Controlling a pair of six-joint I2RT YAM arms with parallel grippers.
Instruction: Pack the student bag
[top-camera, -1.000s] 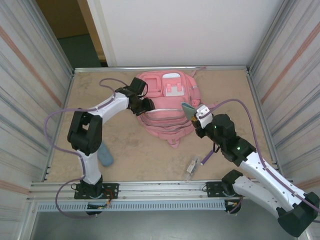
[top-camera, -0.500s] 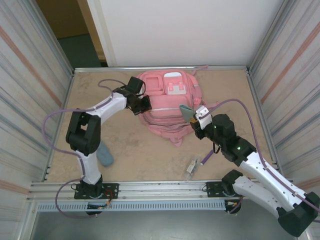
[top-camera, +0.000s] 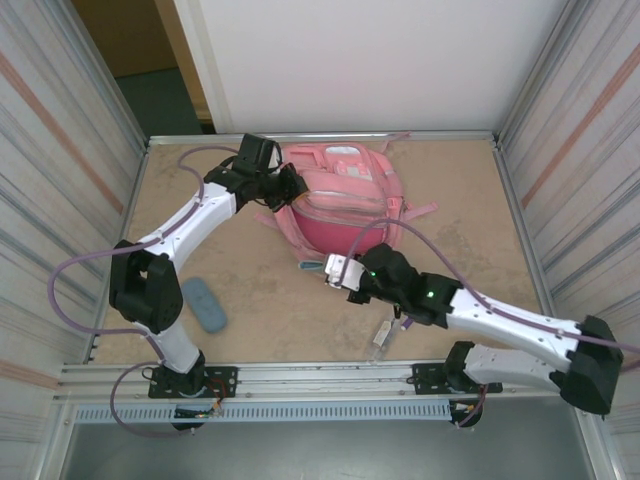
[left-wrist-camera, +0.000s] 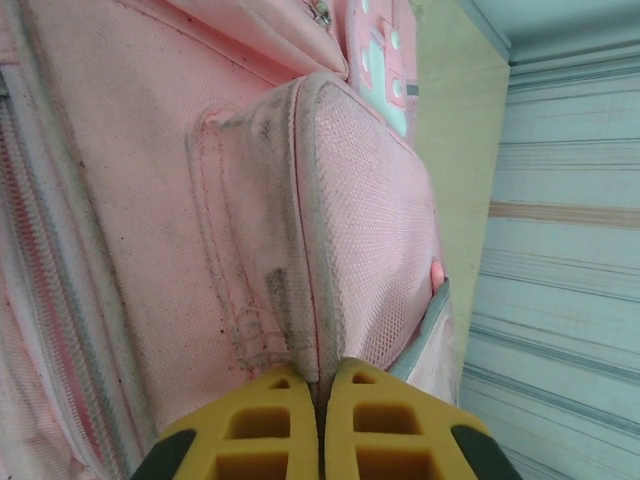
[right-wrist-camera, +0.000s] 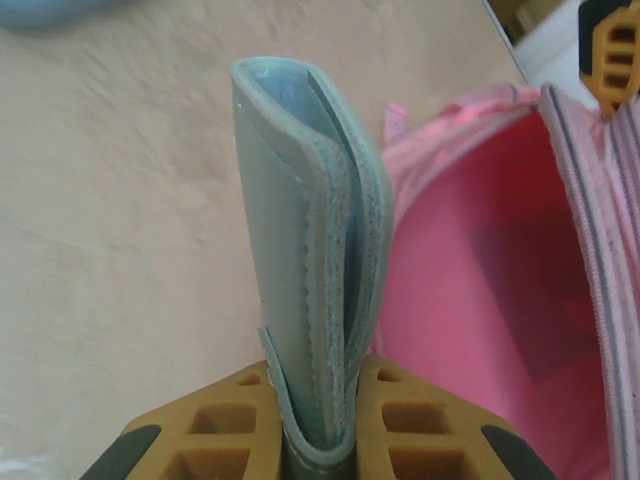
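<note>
Tan board covers the table (top-camera: 460, 200), fenced by metal rails, ribbed side walls and a white back panel, with a blue case (top-camera: 203, 303) lying near the left arm's base. At the far middle sits the pink backpack (top-camera: 350, 185), its long axis running far to near and its open mouth, lined bright pink, facing the near edge. The left gripper (left-wrist-camera: 320, 385) is pinched tight on a seam of the bag, while the right gripper (right-wrist-camera: 315, 385) clamps a pale teal wallet (right-wrist-camera: 300, 250) just beside that mouth.
</note>
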